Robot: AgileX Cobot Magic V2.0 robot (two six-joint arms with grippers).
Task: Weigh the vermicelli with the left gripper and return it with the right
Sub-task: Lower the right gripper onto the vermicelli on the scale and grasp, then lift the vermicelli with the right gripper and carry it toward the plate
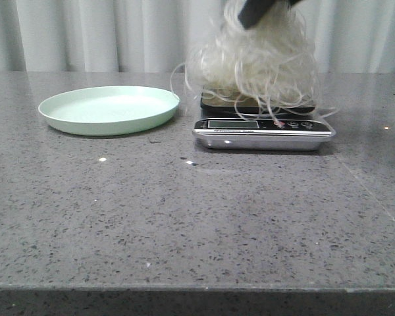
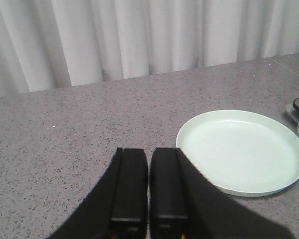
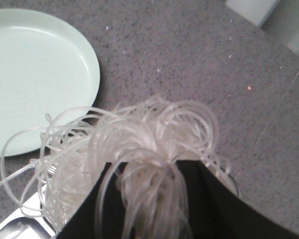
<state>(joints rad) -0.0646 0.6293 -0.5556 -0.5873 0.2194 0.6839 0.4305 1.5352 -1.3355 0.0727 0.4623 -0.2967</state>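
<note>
The vermicelli (image 1: 257, 62), a fluffy whitish tangle of curly strands, hangs over the black and silver scale (image 1: 263, 125), its lower loops touching or just above the platform. My right gripper (image 1: 253, 13) comes down from the top edge and is shut on the top of the tangle; in the right wrist view the vermicelli (image 3: 149, 149) bunches between the black fingers (image 3: 209, 199). The pale green plate (image 1: 108, 108) lies bare to the left of the scale. My left gripper (image 2: 148, 154) is shut on nothing, hovering over the table beside the plate (image 2: 241, 152).
The grey speckled tabletop (image 1: 184, 217) stretches to the front edge. A white curtain (image 1: 85, 33) hangs behind the table. A seam in the tabletop runs along the right side.
</note>
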